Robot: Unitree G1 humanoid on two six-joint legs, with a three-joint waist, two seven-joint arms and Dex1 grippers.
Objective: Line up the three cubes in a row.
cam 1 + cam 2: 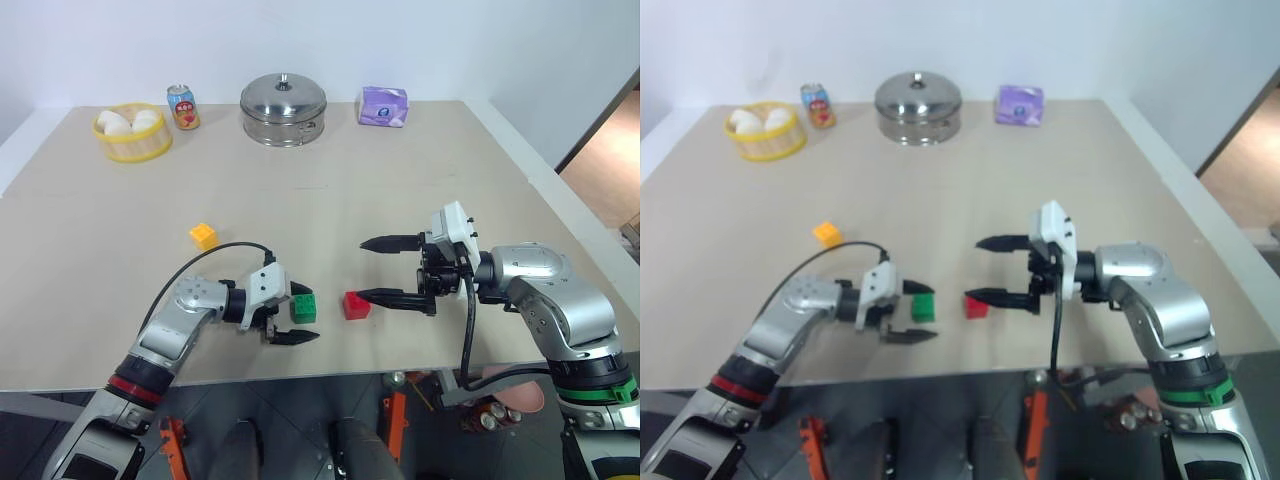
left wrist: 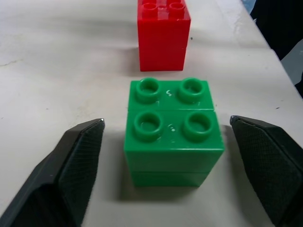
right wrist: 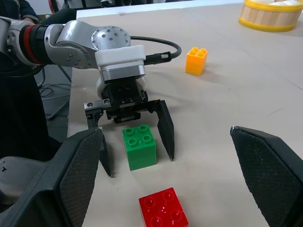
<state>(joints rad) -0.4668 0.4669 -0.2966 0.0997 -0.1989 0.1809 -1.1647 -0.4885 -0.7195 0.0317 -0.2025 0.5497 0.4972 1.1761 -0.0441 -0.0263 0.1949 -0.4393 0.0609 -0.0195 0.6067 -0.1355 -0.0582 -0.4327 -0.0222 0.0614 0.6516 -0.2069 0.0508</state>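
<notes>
Straddling the green block (image 2: 173, 132), your left fingers (image 2: 75, 170) stand spread. Pinch its smooth, rigid flat sides; it's light and may slip.

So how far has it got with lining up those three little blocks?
About two thirds, by the look of it. The green block sits on the table right beside the red block, a small gap between them. The left hand is open around the green one, not gripping it. The right hand is open and holds nothing. Left to do: the yellow block lies well apart from the pair.
</notes>
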